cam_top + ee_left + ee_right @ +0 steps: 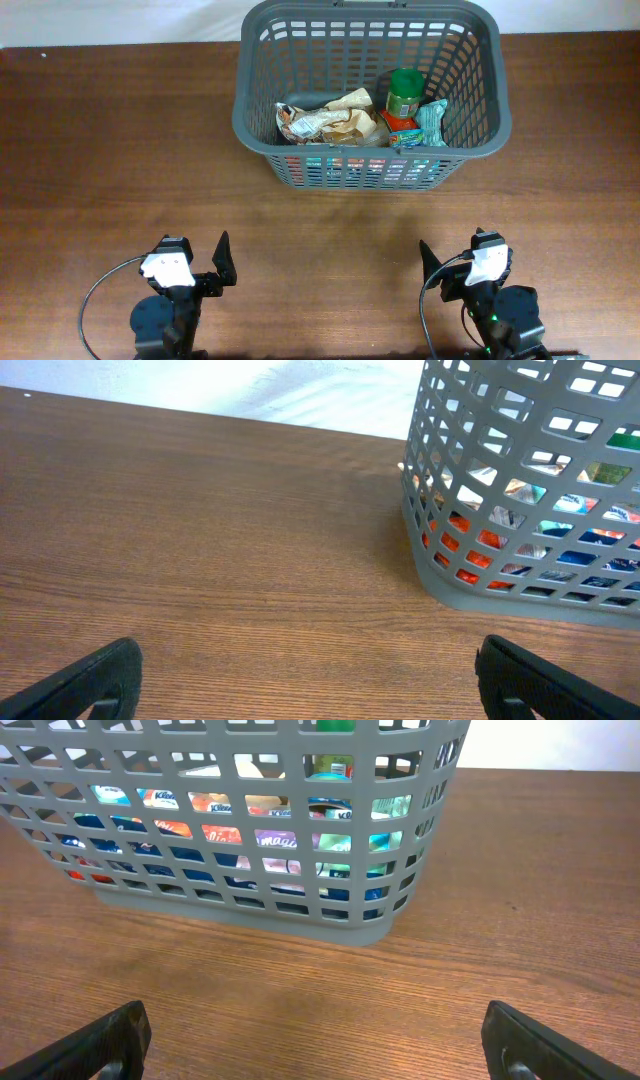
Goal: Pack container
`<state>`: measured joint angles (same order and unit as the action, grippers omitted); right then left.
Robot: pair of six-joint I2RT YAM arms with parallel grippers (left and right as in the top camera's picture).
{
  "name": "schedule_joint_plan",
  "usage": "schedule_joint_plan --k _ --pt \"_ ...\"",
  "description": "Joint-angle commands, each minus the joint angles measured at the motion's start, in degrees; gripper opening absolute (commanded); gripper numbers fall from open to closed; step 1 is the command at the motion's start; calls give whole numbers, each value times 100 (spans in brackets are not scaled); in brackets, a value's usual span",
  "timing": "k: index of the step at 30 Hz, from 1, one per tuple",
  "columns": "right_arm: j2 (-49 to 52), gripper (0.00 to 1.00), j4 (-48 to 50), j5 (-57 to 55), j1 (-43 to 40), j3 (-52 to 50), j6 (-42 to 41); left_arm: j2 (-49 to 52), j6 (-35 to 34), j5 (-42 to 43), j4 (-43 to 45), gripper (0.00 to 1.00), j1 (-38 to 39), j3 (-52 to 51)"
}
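Observation:
The dark grey slotted basket stands at the back middle of the wooden table. Inside it lie a crumpled brown and white bag, a green-lidded jar, a teal packet and other colourful packs low down. The basket also shows in the left wrist view and the right wrist view. My left gripper is open and empty near the front left edge; in its wrist view only bare wood lies between the fingers. My right gripper is open and empty at the front right, as its wrist view shows.
A white wall or sheet runs behind the table's far edge. Black cables loop beside each arm base at the front edge.

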<state>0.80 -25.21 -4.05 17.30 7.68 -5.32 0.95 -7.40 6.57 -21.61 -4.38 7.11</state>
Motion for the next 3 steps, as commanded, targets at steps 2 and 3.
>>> schedule_joint_plan --k 2,3 --pt "-61 99 -7 -72 33 -37 44 -66 -70 -39 15 99 22 -61" --pt "-61 99 -7 -72 33 -37 44 -66 -70 -39 15 99 22 -61"
